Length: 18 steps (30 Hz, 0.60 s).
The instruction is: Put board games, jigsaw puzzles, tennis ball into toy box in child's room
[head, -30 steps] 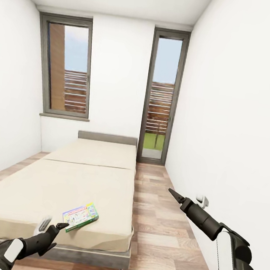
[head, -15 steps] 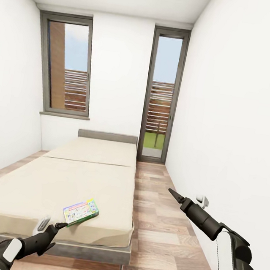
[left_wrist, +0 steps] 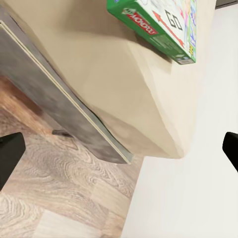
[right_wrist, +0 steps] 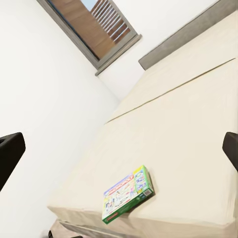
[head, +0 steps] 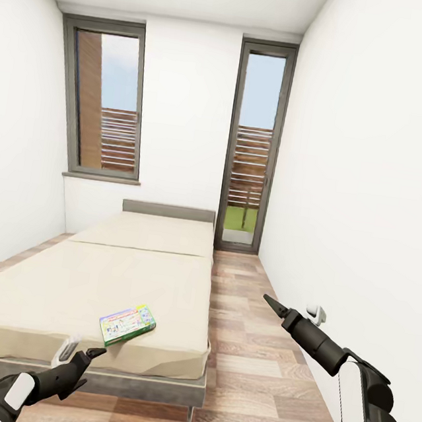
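One board game [head: 127,324], a white-and-green box with green sides, lies flat near the foot corner of the bed [head: 129,273]. It also shows in the left wrist view [left_wrist: 158,27] and the right wrist view [right_wrist: 128,193]. My left gripper [head: 83,349] is open and empty, low in front of the bed's foot edge, just short of the box. My right gripper [head: 291,307] is open and empty above the floor to the right of the bed. The other board games, the table, the puzzles, the tennis ball and the toy box are out of view.
A strip of wooden floor [head: 246,349] runs between the bed and the white right wall [head: 373,192]. A window [head: 105,104] and a tall glass door [head: 251,150] are in the far wall. A grey headboard [head: 168,210] stands at the bed's far end.
The whole view has sunk a little, so the bed and the box sit slightly higher in view. The gap between my left gripper and the box has grown. Both arms keep their pose.
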### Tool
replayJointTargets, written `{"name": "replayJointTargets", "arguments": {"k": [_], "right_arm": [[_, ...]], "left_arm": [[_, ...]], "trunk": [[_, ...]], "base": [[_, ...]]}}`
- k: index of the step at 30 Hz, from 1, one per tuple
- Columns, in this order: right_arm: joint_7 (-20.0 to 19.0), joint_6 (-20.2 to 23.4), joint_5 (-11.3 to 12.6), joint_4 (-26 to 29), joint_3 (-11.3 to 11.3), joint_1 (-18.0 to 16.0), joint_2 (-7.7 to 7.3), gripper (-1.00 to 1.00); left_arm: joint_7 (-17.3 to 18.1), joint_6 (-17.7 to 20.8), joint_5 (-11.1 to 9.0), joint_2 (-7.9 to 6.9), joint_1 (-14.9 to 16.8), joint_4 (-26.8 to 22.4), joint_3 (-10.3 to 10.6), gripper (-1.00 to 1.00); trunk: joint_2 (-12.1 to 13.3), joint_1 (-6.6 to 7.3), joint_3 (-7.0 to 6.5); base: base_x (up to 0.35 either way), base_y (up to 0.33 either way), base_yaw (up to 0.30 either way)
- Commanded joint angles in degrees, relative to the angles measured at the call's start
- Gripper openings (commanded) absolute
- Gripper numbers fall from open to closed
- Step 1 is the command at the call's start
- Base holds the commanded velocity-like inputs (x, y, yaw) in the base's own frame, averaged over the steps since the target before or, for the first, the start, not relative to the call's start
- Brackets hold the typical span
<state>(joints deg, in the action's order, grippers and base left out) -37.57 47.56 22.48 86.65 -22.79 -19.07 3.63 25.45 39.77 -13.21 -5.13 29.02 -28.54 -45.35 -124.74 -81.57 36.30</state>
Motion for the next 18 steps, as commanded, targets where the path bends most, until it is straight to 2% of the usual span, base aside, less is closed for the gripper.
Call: {"name": "replayJointTargets", "arguments": {"k": [1, 8, 13, 18], "right_arm": [[-0.22, 0.34, 0.02, 0.01, -0.15, -0.05, 0.06, 1.00], [-0.17, 0.34, 0.02, 0.01, -0.15, -0.07, 0.06, 1.00], [-0.14, 0.34, 0.02, 0.00, -0.15, -0.09, 0.06, 1.00], [-0.14, 0.28, 0.02, 0.01, -0.14, -0.04, 0.06, 1.00]], "left_arm": [[0.13, 0.39, -0.06, 0.03, 0.07, -0.01, -0.31, 1.00], [0.20, 0.50, -0.06, -0.08, 0.07, -0.02, -0.28, 1.00], [0.57, 0.59, -0.06, -0.19, 0.07, -0.02, -0.27, 1.00], [2.97, 0.78, -0.06, -0.22, 0.07, -0.02, -0.25, 1.00]], "trunk": [[-0.45, -0.22, 0.25], [-3.25, -1.75, 1.51], [-3.25, -1.75, 1.51], [-3.25, -1.75, 1.51]], "base": [[0.000, 0.000, 0.000], [0.000, 0.000, 0.000], [0.000, 0.000, 0.000], [0.000, 0.000, 0.000]]}}
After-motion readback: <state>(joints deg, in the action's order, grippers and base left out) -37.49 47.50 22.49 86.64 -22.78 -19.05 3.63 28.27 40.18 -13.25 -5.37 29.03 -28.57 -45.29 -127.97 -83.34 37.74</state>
